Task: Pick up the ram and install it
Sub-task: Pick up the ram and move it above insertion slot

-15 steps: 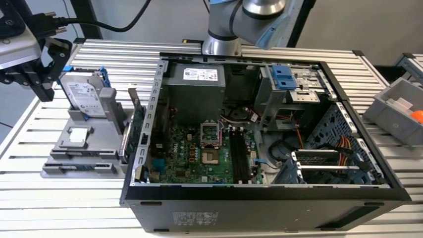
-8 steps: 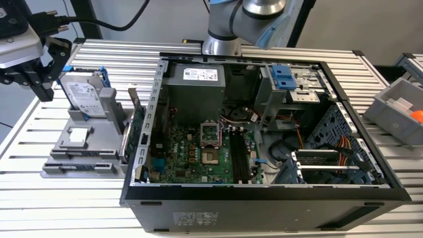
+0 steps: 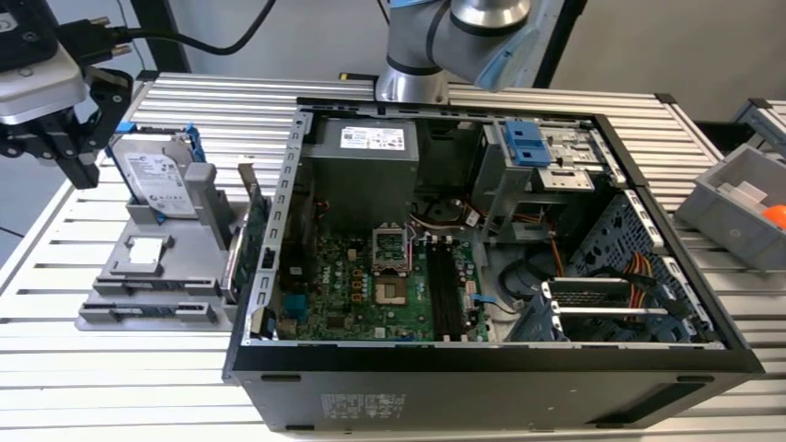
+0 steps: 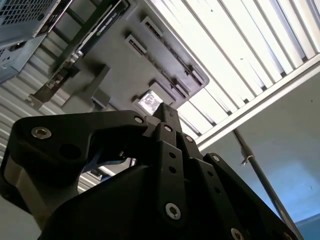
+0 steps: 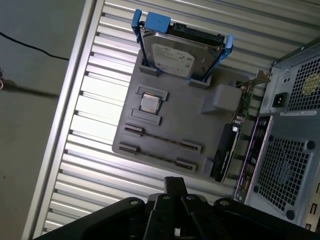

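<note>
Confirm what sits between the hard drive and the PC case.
In the exterior view, the green card stands on edge there, in the gray tray.

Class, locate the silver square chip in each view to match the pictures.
Exterior view: chip on the gray tray, in front of the hard drive.
First wrist view: chip between hard drive and hand.
Second wrist view: chip just beyond the hand.
Shared landmark: gray tray.

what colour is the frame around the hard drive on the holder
Blue; the frame around the silver hard drive shows best in the first wrist view.
</note>
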Action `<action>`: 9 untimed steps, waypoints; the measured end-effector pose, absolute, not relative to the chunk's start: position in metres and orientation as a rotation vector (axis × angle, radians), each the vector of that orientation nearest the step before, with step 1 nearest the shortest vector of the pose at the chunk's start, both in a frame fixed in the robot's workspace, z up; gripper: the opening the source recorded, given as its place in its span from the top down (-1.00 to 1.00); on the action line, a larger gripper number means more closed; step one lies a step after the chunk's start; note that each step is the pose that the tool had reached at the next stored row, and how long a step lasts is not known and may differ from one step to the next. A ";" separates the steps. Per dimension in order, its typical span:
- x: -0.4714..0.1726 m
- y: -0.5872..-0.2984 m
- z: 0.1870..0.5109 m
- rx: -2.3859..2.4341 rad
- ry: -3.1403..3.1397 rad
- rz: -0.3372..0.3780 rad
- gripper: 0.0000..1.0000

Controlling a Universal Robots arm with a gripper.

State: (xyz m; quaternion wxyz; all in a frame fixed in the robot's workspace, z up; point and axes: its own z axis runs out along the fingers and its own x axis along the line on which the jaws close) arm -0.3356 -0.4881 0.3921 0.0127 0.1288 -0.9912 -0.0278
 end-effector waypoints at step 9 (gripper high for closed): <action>-0.336 -0.488 0.392 0.461 -3.079 -0.086 1.00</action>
